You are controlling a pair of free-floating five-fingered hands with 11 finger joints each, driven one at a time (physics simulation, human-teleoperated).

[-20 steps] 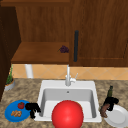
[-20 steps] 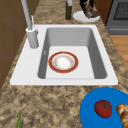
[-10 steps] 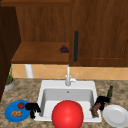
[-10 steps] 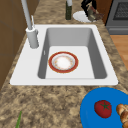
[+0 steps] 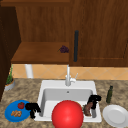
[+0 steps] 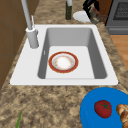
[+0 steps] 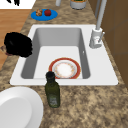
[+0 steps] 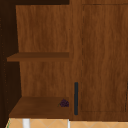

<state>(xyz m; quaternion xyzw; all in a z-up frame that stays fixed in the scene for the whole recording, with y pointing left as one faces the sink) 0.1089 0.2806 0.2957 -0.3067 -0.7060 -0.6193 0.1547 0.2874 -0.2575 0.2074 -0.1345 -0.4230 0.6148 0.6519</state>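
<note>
The right hand [image 5: 93, 100] is hovering at the white sink's [image 5: 97, 119] right front edge, fingers curling round a slim brown kebab-like thing [image 5: 87, 110] held tilted; it is probably rigid, smooth and slippery, best gripped round its middle; the left hand [image 5: 32, 108] is hanging, fingers curled downward and holding nothing, beside the round blue plate [image 5: 8, 113].

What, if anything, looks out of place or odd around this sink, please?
Two things stand out. A bunch of grapes lies loose on the open cabinet shelf, not on the blue plate with the tomato. The right hand holds a brown object at the sink's right edge.
</note>
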